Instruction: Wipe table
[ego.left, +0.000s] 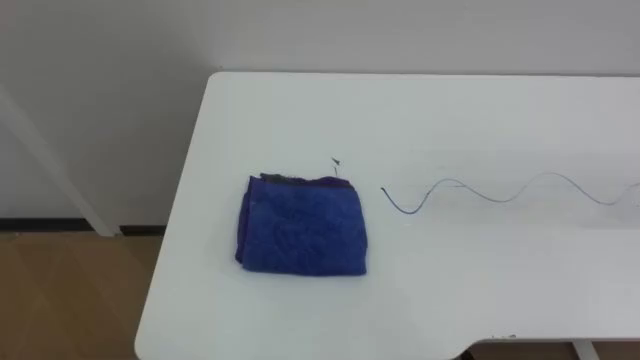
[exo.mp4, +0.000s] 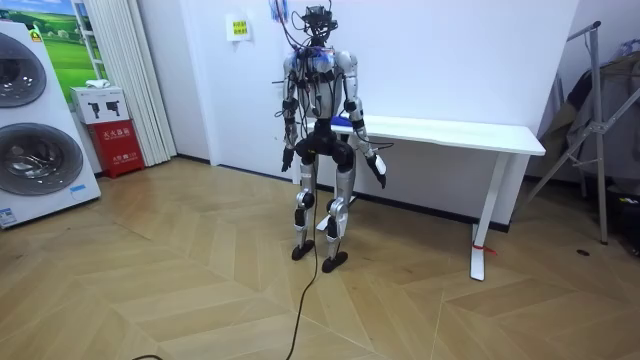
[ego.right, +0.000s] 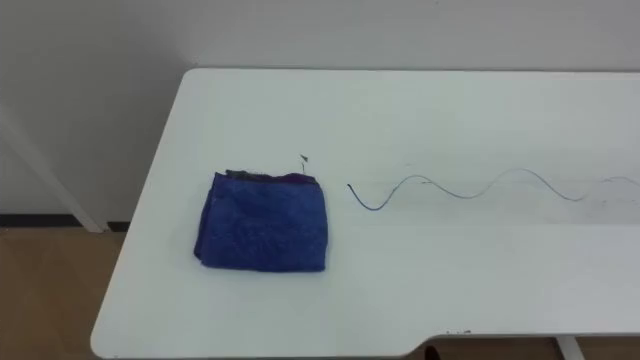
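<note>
A folded blue cloth (ego.left: 303, 227) lies flat on the white table (ego.left: 420, 110) near its left end, a short way back from the front edge. A thin wavy dark line (ego.left: 500, 190) is drawn across the tabletop from just right of the cloth toward the right. A tiny dark speck (ego.left: 338, 162) sits just behind the cloth. In the room view I stand upright at the table's left end (exo.mp4: 440, 130), facing it. My left hand (exo.mp4: 287, 158) and right hand (exo.mp4: 378, 172) hang low beside my hips, away from the cloth.
The wall runs right behind the table. The table's left edge (ego.left: 180, 200) drops to the wooden floor. Washing machines (exo.mp4: 35, 120) and a red box (exo.mp4: 118, 145) stand far at the room view's left, a metal rack (exo.mp4: 600, 110) at its right.
</note>
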